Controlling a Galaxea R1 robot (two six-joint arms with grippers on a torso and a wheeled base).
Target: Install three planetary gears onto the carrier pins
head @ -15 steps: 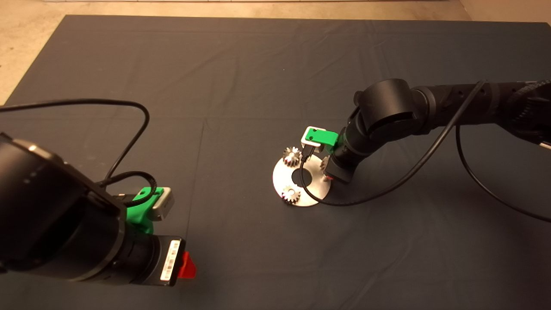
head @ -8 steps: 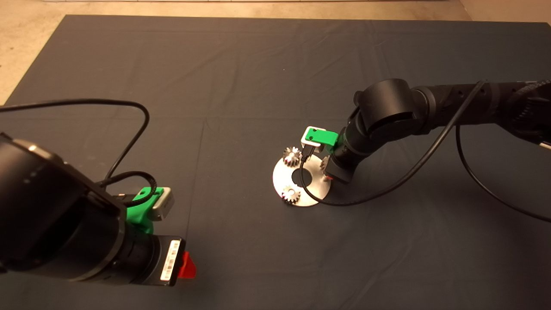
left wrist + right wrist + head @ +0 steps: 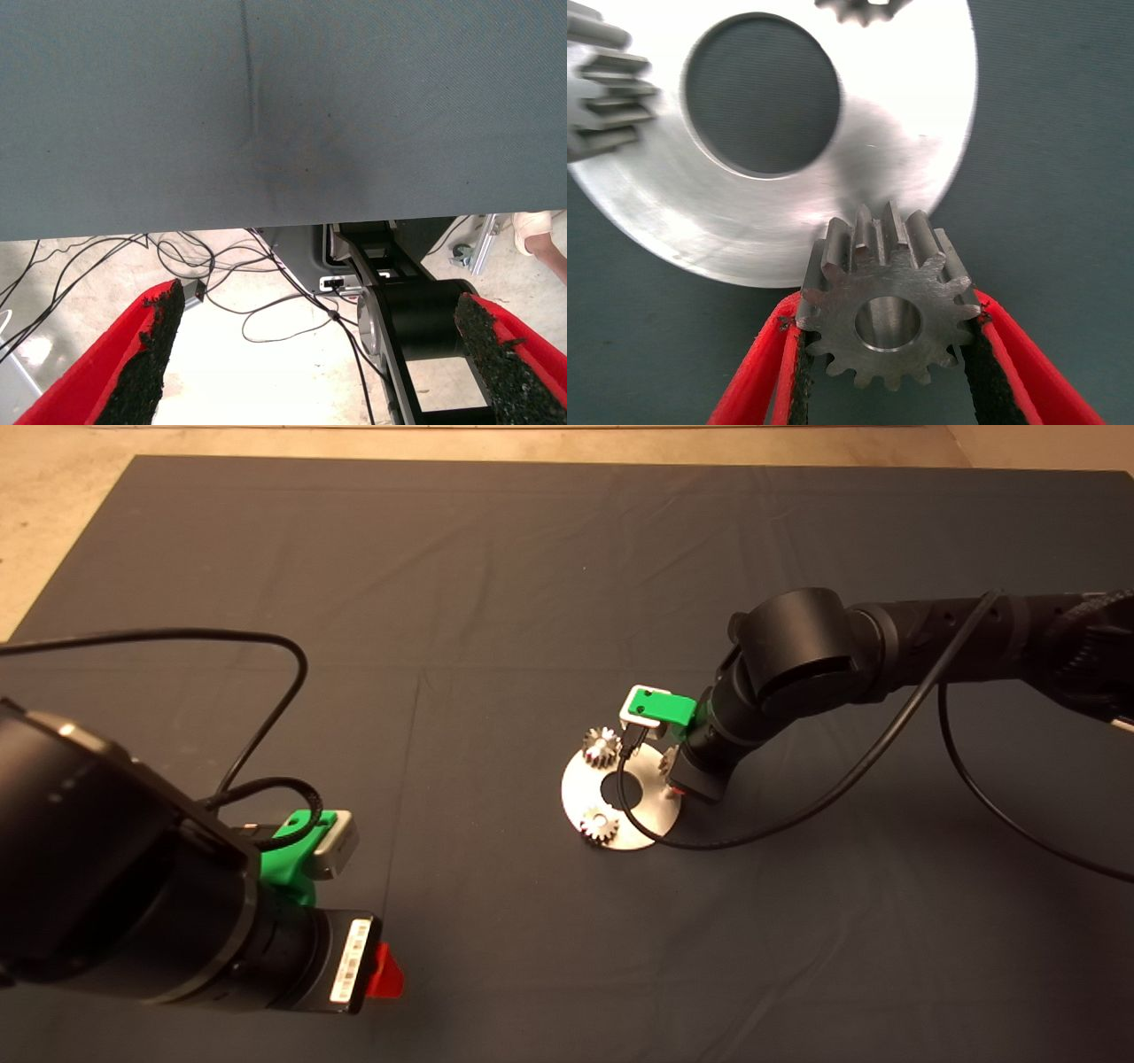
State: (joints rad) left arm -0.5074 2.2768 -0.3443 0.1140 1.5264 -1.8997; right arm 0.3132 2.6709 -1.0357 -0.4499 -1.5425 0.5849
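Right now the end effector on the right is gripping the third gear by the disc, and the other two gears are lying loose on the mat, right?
Not quite. The right end effector does grip the third gear by the disc, but the head view shows the other two gears on the disc, not on the mat.

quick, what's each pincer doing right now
Left pincer: open, holding nothing, parked at the mat's edge.
Right pincer: shut on a gear at the disc's rim.
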